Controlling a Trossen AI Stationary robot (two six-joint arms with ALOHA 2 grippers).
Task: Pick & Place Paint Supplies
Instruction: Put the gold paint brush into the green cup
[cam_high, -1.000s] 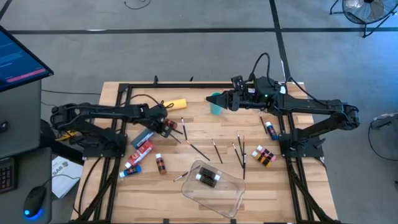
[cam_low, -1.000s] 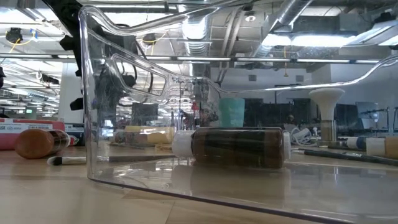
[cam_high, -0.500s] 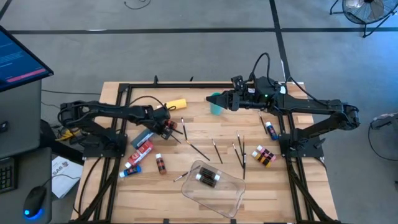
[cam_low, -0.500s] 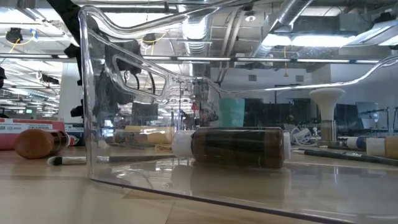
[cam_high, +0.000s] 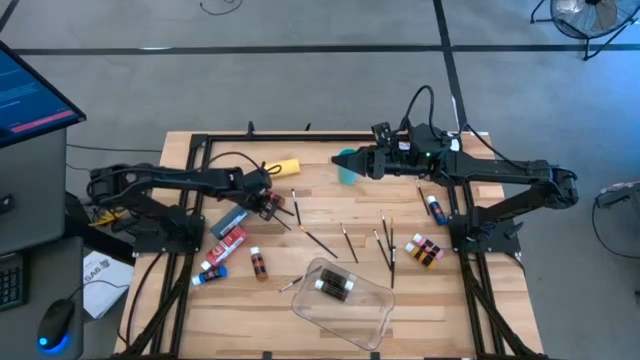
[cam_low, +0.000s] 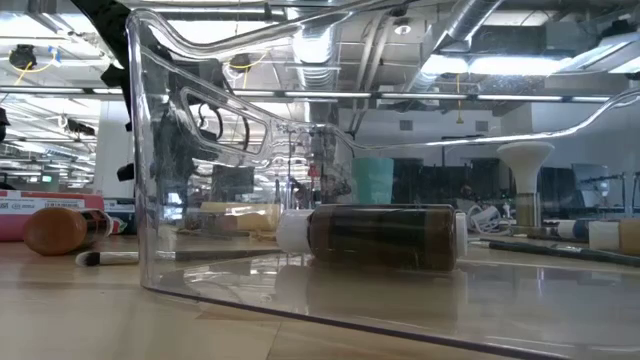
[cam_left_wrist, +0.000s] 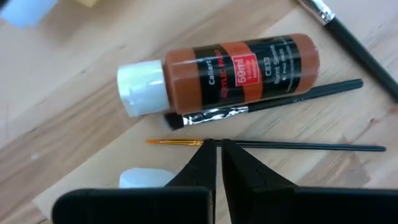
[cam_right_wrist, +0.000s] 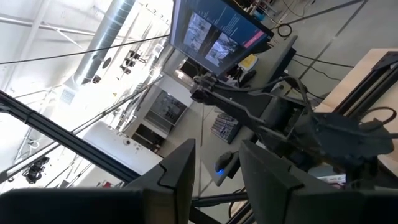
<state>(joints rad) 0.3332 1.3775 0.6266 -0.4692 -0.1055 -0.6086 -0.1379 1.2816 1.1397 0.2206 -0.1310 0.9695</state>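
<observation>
Wooden table (cam_high: 300, 320): clear tray (cam_high: 344, 302), brushes (cam_high: 386, 246), paint bottles (cam_high: 425, 250), tubes (cam_high: 226, 243), teal cup (cam_high: 347, 167).

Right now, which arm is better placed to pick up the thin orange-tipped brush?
Left. The left gripper is shut and empty just over the thin brush beside the brown bottle; the right gripper hovers by the teal cup.

brown white-capped bottle (cam_left_wrist: 221, 66) lies flat, two thin brushes (cam_left_wrist: 273, 103) just beside.
</observation>
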